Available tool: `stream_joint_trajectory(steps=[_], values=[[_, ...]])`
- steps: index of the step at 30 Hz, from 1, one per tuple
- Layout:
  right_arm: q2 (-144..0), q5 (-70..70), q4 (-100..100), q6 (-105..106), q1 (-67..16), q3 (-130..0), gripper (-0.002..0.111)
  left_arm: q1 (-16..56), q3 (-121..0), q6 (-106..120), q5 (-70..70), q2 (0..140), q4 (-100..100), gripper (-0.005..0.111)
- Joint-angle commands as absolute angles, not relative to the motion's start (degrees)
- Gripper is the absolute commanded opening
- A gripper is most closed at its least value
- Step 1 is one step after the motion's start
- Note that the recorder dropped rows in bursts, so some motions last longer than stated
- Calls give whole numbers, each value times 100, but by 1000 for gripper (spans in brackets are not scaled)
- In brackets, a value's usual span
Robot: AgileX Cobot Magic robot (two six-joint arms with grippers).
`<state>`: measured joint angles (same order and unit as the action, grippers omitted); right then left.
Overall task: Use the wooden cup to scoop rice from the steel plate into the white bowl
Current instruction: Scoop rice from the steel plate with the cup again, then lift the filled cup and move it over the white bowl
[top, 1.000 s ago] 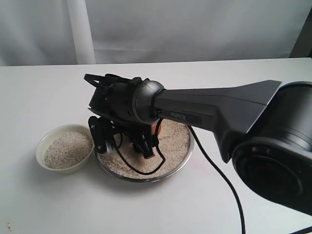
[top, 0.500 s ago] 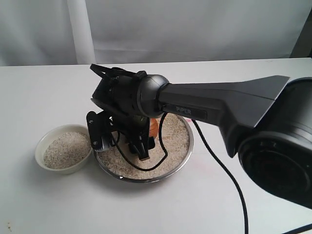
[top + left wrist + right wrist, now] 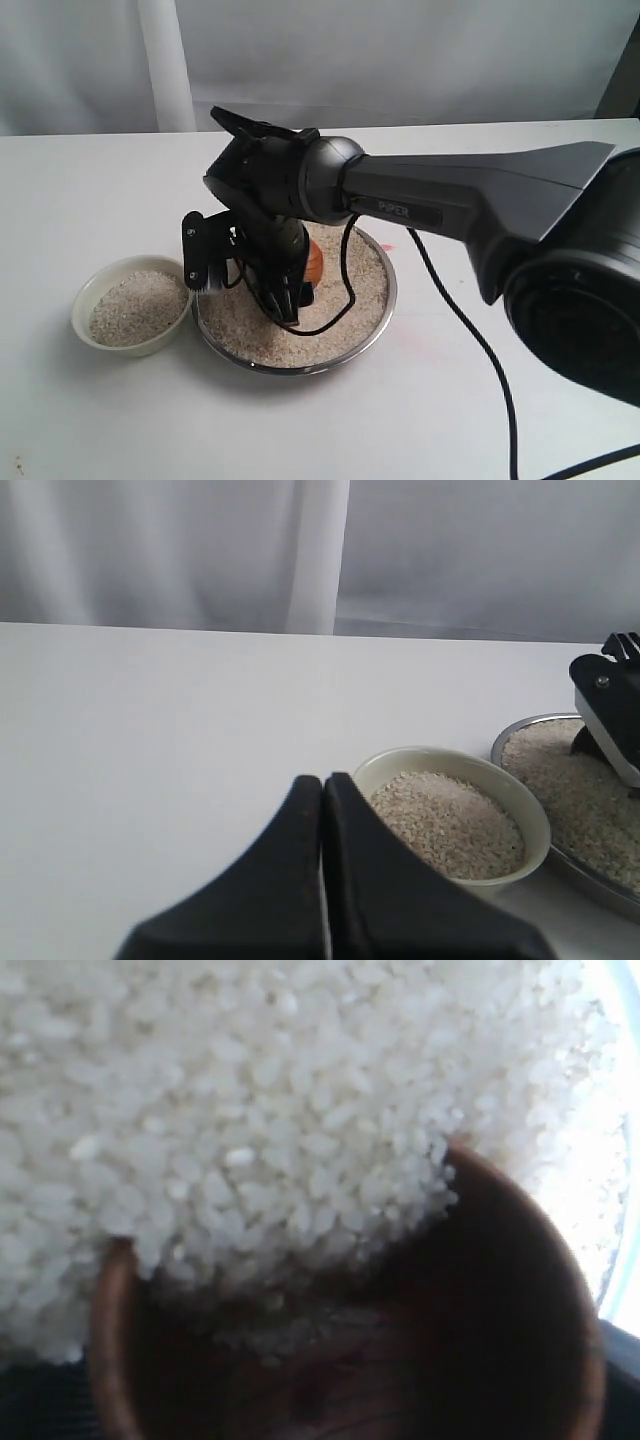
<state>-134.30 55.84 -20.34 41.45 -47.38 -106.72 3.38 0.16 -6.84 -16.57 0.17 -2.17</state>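
Partly in rice (image 3: 250, 1110), wooden cup (image 3: 500, 1300).

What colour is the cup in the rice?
The cup is reddish-brown wood; the right wrist view shows it best.

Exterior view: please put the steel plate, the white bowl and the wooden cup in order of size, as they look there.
1. steel plate, clearly the widest.
2. white bowl, clearly narrower than the plate.
3. wooden cup, the smallest as seen; only a small part of it shows, so its full size is unsure.
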Motion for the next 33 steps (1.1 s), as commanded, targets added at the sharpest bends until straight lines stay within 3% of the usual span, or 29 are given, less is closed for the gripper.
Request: stream_joint_trajectory(steps=[1,33], values=[[-13355,5272,-1600,4050,-4686,-10647,0,361,0,-709,-1635,0,-190,0],[-13202,4756,-982,3885,-4472,-10647,0,361,0,-709,-1635,0,-190,0]])
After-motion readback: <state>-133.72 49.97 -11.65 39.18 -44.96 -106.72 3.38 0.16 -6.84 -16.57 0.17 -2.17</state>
